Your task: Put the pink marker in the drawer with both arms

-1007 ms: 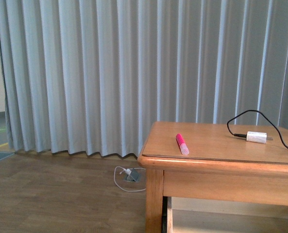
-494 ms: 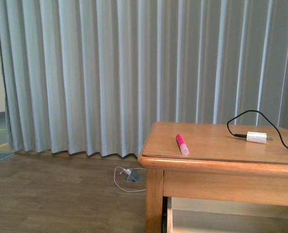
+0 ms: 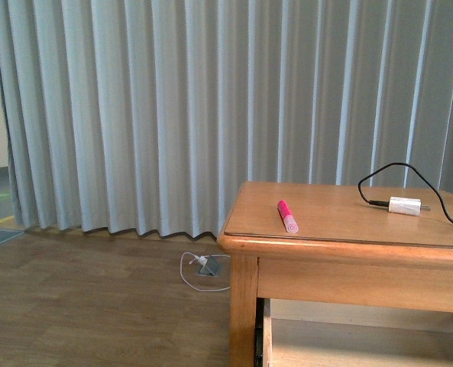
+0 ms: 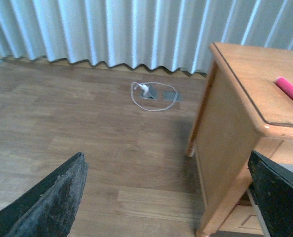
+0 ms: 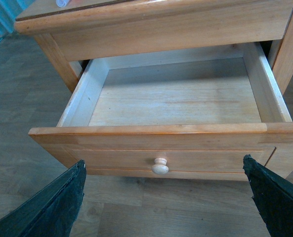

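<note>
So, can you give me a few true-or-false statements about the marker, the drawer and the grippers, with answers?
1. The pink marker lies on the table. True.
2. The drawer is shut. False: it stands open, with nothing showing inside.
3. The left gripper holds the marker. False: it is open and holds nothing.
4. A white charger plug lies on the table, apart from the marker. True.
5. The right gripper is open, in front of the drawer. True.
</note>
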You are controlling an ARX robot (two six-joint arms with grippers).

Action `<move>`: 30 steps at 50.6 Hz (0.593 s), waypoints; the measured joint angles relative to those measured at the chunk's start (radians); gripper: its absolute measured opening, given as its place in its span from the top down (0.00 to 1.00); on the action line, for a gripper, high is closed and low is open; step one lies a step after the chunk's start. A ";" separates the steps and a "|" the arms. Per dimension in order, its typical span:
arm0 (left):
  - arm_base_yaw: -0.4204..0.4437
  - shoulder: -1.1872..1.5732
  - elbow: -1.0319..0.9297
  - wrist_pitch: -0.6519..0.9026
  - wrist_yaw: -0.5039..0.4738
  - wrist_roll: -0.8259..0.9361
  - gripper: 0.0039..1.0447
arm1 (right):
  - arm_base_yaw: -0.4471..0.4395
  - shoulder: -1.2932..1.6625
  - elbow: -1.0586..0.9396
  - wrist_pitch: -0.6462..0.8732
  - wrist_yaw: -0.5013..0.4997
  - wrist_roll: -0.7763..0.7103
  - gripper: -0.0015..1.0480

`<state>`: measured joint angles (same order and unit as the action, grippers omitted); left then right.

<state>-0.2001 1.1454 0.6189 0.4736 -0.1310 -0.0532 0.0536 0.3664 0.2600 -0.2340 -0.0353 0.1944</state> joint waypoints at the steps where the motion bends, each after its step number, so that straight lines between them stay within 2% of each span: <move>1: -0.011 0.036 0.030 0.001 0.000 0.002 0.05 | 0.000 0.000 0.000 0.000 0.000 0.000 0.08; 8: -0.093 0.258 0.247 -0.016 0.024 0.025 0.05 | 0.000 0.000 0.000 0.000 0.000 0.000 0.08; 17: -0.225 0.594 0.647 -0.098 0.058 0.052 0.05 | 0.000 0.000 0.000 0.000 0.000 0.000 0.08; 30: -0.282 0.863 0.960 -0.244 0.052 0.040 0.05 | 0.000 0.000 0.000 0.000 0.000 0.000 0.08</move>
<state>-0.4820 2.0087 1.5787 0.2298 -0.0788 -0.0128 0.0536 0.3664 0.2600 -0.2340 -0.0353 0.1944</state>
